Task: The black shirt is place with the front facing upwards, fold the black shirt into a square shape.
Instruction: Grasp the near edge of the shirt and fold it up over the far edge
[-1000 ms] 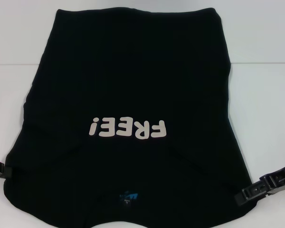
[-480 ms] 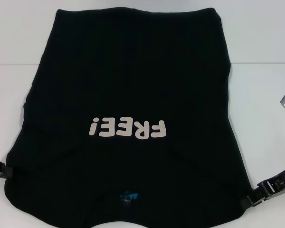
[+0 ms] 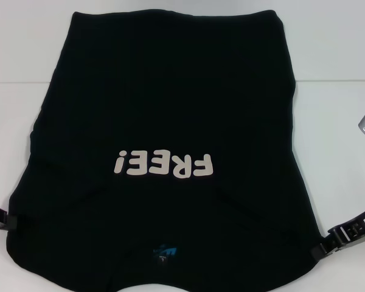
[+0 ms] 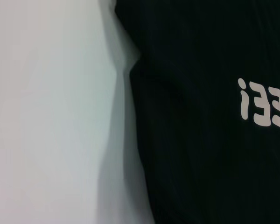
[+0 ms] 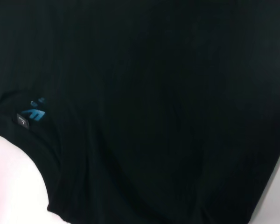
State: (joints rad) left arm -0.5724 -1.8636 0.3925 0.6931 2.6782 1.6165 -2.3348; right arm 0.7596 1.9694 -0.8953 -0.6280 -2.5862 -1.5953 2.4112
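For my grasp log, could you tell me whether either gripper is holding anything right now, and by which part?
It cannot be told. The left gripper and the right gripper sit at the black shirt's near side edges, but no grip shows.

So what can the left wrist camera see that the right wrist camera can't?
Only the left wrist view shows part of the pale lettering on the chest, plus a wide stretch of the white table beside the shirt's wavy edge. Only the right wrist view shows the small blue neck label by the collar. Both show the black shirt lying on the table with a bit of table next to it. Neither shows its own gripper.
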